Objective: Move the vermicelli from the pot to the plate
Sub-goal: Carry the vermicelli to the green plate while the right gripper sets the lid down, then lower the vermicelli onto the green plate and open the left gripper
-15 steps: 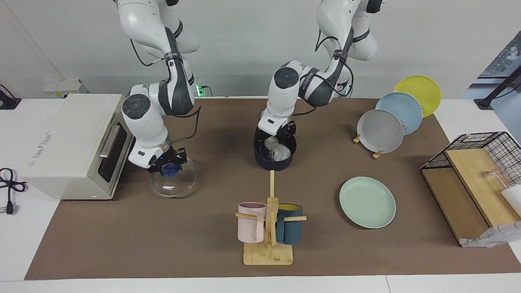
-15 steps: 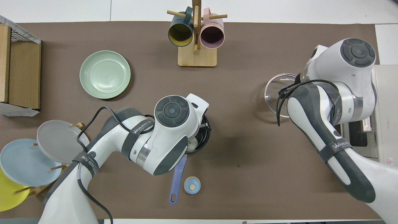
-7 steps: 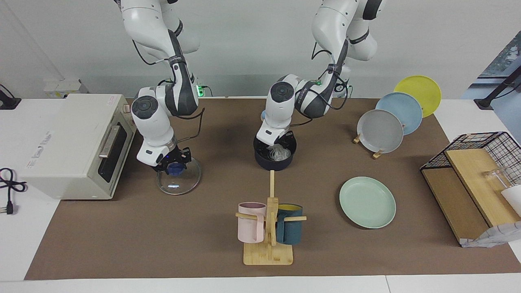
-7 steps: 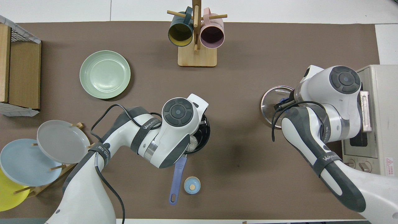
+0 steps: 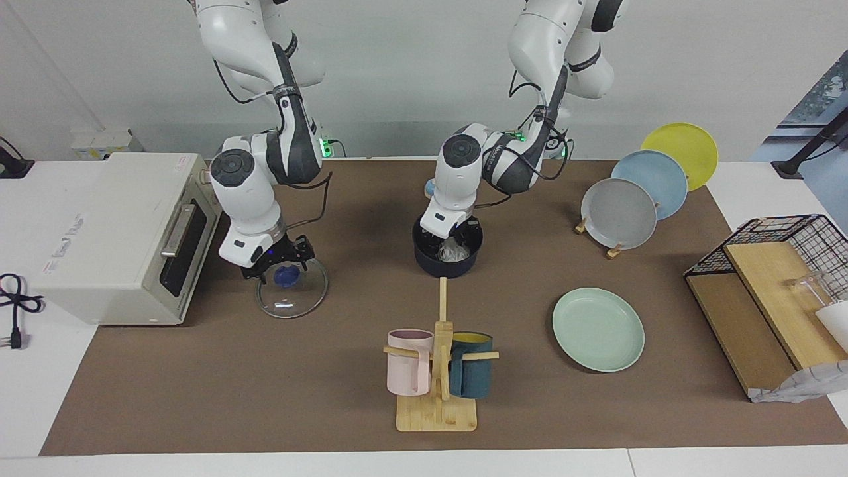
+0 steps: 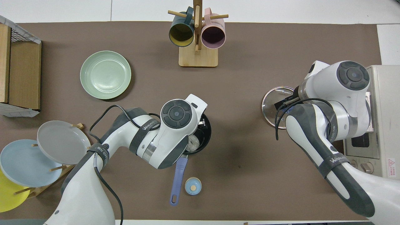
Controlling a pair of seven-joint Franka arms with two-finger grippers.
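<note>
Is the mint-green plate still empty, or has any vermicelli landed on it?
Empty. The plate shows only bare green surface in both views; the vermicelli sits in the pot, under the left gripper.

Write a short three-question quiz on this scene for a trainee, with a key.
1. True or false: the vermicelli already lies on the mint-green plate.
2. Which gripper is down in the pot: A the left gripper, B the right gripper?
3. What does the right gripper hang over?

Key: 1 false, it is in the pot, and the plate is bare. 2 A. 3 the glass lid in front of the toaster oven.
</note>
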